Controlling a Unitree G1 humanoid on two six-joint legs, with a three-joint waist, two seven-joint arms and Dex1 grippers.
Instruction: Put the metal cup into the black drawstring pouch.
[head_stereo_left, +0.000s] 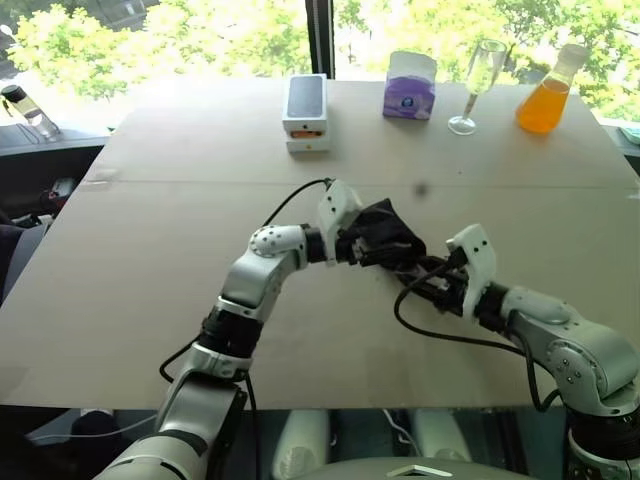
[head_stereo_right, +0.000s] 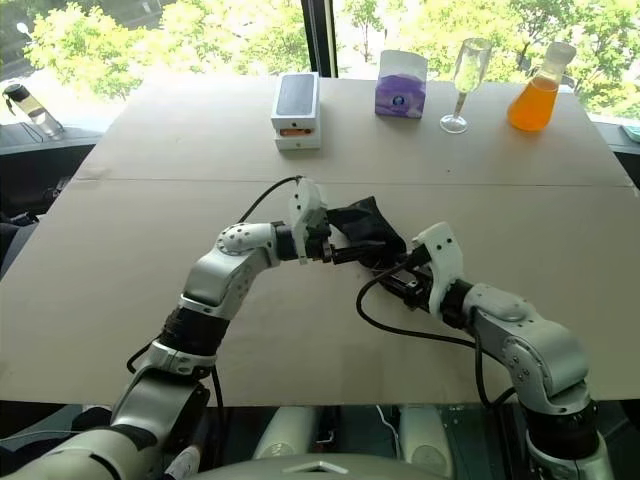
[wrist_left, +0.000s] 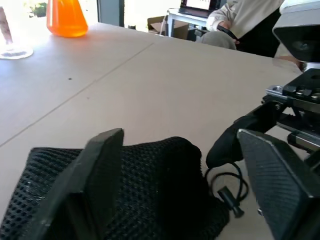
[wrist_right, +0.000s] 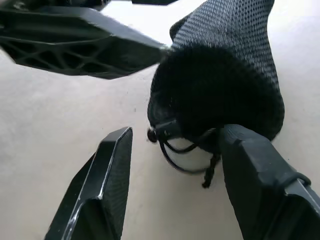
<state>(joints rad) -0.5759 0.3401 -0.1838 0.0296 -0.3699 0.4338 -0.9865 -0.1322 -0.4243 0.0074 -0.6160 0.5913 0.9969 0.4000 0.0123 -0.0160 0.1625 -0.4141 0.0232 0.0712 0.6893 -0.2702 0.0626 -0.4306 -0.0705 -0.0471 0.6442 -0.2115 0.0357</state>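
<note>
The black drawstring pouch (head_stereo_left: 383, 235) lies bunched on the worktop (head_stereo_left: 150, 250) between the 2 grippers. Its mesh fabric stands in a rounded hump, and its gathered mouth with the thin cord (wrist_right: 185, 150) faces the right gripper (wrist_right: 175, 175). The metal cup cannot be made out; whether it sits inside the pouch cannot be told.

The left gripper (wrist_left: 175, 185) reaches in from the pouch's side. Its 2 fingers (wrist_left: 97, 170) stand apart, 1 on each side of the pouch body, with the fabric between them.

The right gripper approaches the pouch mouth from the opposite side. Its 2 fingers (wrist_right: 107, 175) stand apart. 1 finger sits against the pouch at the gathered mouth; the other stands clear of the fabric, with bare worktop and the cord loop between the 2. No clamp on the pouch is visible.

At the far edge of the worktop, well beyond both sets of fingers, stand a white box (head_stereo_left: 306, 110), a purple tissue pack (head_stereo_left: 409, 87), a clear stemmed glass (head_stereo_left: 478, 85) and an orange-liquid flask (head_stereo_left: 546, 95).
</note>
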